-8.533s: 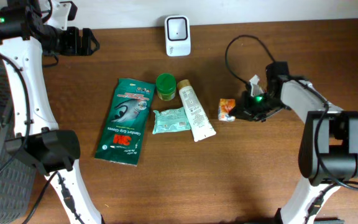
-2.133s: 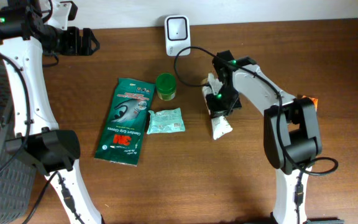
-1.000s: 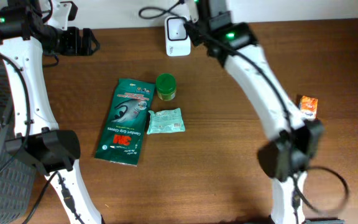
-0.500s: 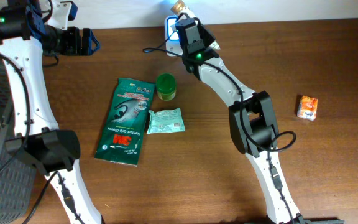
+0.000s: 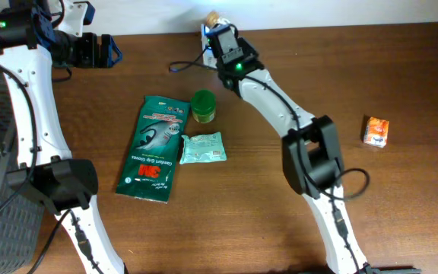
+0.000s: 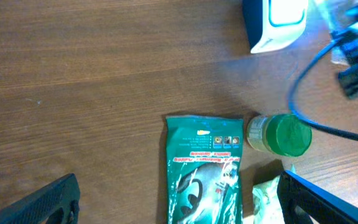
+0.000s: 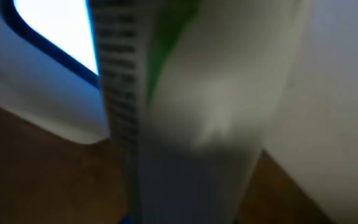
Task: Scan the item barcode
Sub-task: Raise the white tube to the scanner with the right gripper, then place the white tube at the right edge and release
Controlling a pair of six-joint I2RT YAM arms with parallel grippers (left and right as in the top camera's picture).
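My right gripper [image 5: 219,32] is shut on the white tube [image 5: 214,16], whose gold cap shows at the back edge of the table. It holds the tube right in front of the white scanner [image 5: 204,36], which the arm mostly hides from overhead. In the right wrist view the tube [image 7: 204,112] fills the frame, blurred. A barcode strip [image 7: 120,93] runs down its left side, next to the scanner's blue-lit window [image 7: 48,43]. My left gripper [image 5: 103,49] hangs open and empty at the back left, its fingers [image 6: 48,199] far apart.
A dark green packet [image 5: 154,148], a green-lidded jar [image 5: 202,106] and a pale green sachet [image 5: 202,148] lie left of centre. An orange box [image 5: 376,131] sits at the far right. The right arm's cable [image 5: 185,65] trails beside the scanner.
The right gripper took the tube from the middle of the table and carried it up to the scanner. In the last half second it shifted only slightly. The left arm has stayed still.
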